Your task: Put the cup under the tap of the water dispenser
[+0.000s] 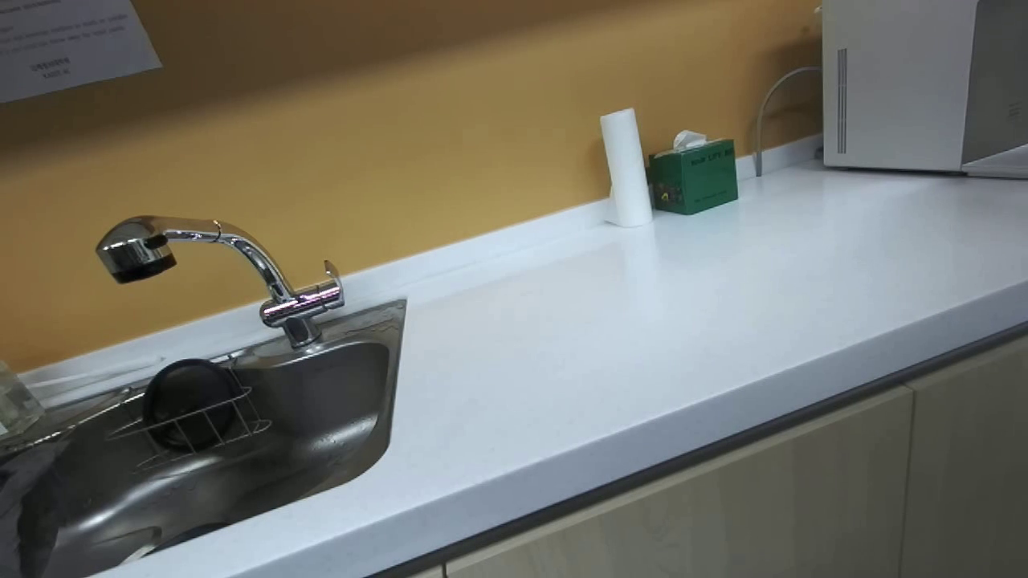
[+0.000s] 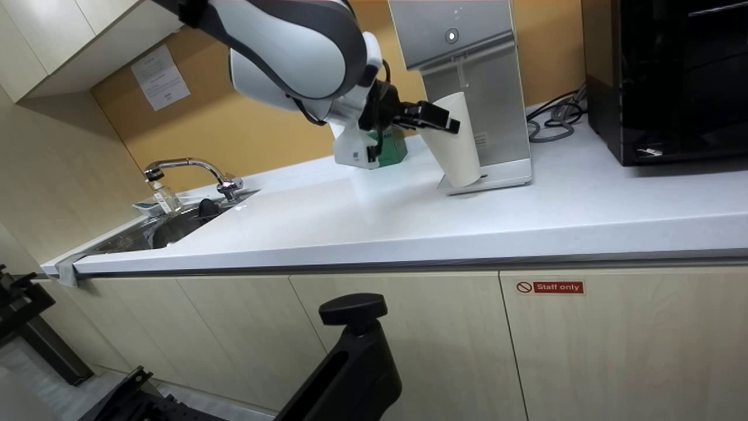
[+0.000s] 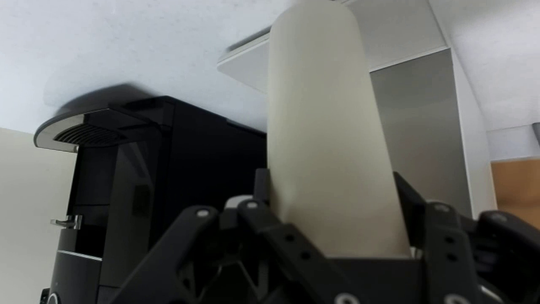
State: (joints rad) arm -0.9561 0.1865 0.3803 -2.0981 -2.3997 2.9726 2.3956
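Observation:
My gripper is shut on the white cup, a tall tapered paper-like cup. In the wrist view the jaws press on both sides of the cup near its wide end. The cup is tilted in an exterior view, its lower end over the base of the silver water dispenser. I cannot tell if it touches the base. The tap is above the cup's upper end. The dispenser also shows in the wrist view and at the right edge of an exterior view; cup and gripper are out of that view.
A black machine stands beside the dispenser, with cables between them; it also shows in the wrist view. A green tissue box and paper roll stand by the wall. A sink with a faucet lies farther along the counter.

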